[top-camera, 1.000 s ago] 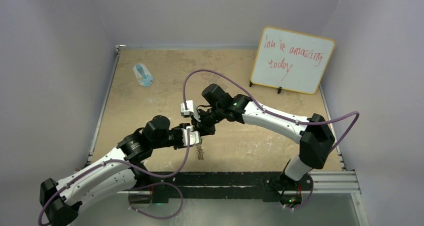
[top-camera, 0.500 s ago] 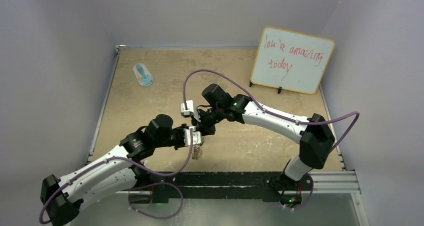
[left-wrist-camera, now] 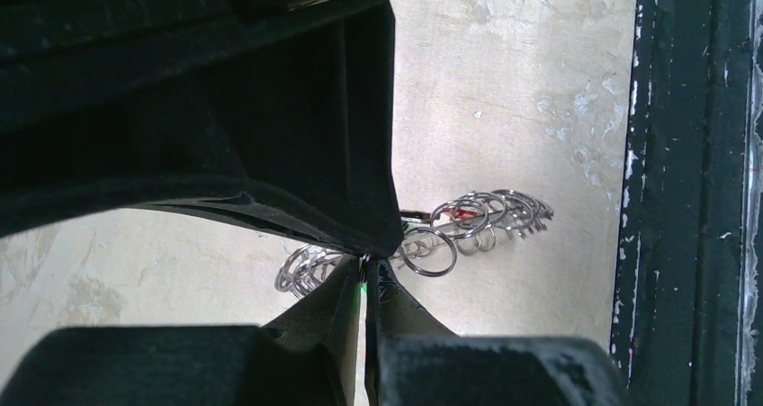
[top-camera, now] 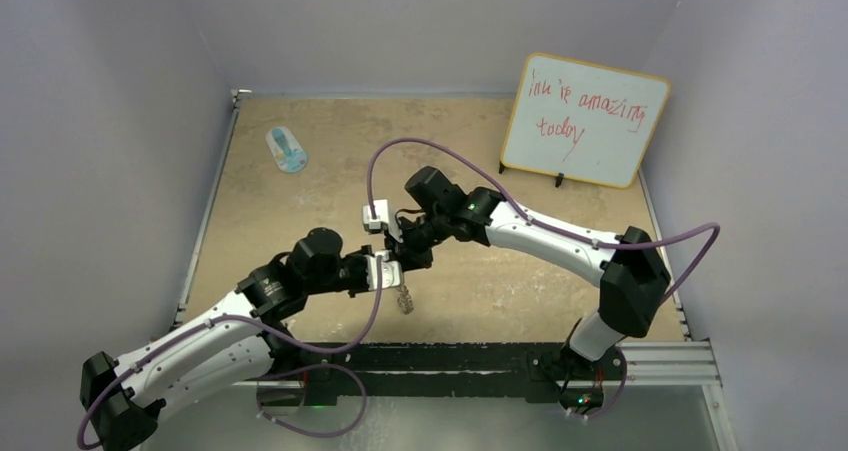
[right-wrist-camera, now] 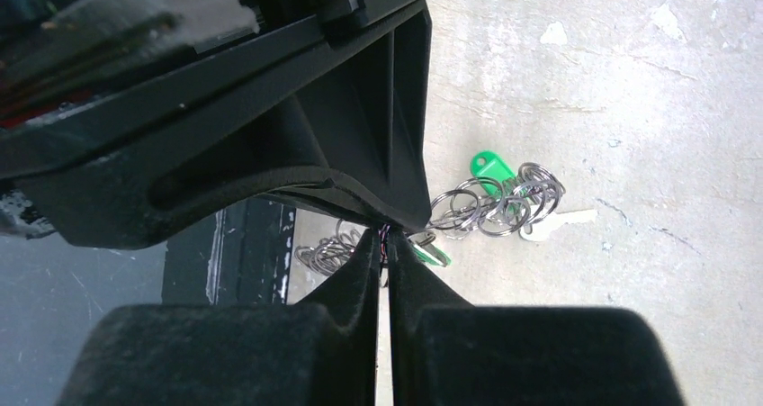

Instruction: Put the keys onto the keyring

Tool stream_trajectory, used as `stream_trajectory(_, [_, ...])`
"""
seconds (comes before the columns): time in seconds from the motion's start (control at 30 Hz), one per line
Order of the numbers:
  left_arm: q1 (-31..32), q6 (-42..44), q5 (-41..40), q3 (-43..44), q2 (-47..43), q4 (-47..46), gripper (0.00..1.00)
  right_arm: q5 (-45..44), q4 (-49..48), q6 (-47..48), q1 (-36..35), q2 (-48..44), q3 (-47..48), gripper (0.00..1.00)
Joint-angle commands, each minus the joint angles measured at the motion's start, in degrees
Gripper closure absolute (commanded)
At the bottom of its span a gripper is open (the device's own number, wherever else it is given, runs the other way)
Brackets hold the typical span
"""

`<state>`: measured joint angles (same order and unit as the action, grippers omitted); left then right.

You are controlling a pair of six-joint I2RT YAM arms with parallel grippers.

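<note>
My left gripper (top-camera: 392,272) and right gripper (top-camera: 402,255) meet tip to tip above the table's near middle. Both are shut on thin metal of the keyring bunch (top-camera: 404,298), which hangs just below them. In the left wrist view my fingertips (left-wrist-camera: 367,264) pinch a thin metal edge. Silver wire loops (left-wrist-camera: 468,226) with a glimpse of a red tag (left-wrist-camera: 463,214) lie beyond. In the right wrist view my gripper (right-wrist-camera: 385,244) pinches thin metal beside the loops (right-wrist-camera: 495,203), a green tag (right-wrist-camera: 490,166) and a silver key (right-wrist-camera: 558,221). The ring's flat body is hidden.
A blue-and-white oval object (top-camera: 287,149) lies at the far left of the table. A whiteboard with red writing (top-camera: 584,119) stands at the far right. The black rail (top-camera: 450,356) runs along the near edge, close below the hanging bunch.
The left arm shifted slightly forward and back. The hanging bunch swung a little and now sits slightly higher and to the right. The left gripper closed; the right gripper stayed shut.
</note>
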<state>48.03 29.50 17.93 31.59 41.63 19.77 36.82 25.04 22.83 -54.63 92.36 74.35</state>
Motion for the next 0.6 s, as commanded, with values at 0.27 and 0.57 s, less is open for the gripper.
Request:
stream_trajectory(0.27, [0.2,-9.6,0.7,-4.4,-4.5,-15.2,1.00,1.7,-18.2,-6.9,6.4,-11.7,-10.7,0.65])
stream_trajectory(0.57, [0.1,-14.5,1.1,-11.0,-10.1,-27.3,1.00,8.0,-27.8,-6.5,7.8,-16.3,-18.7,0.61])
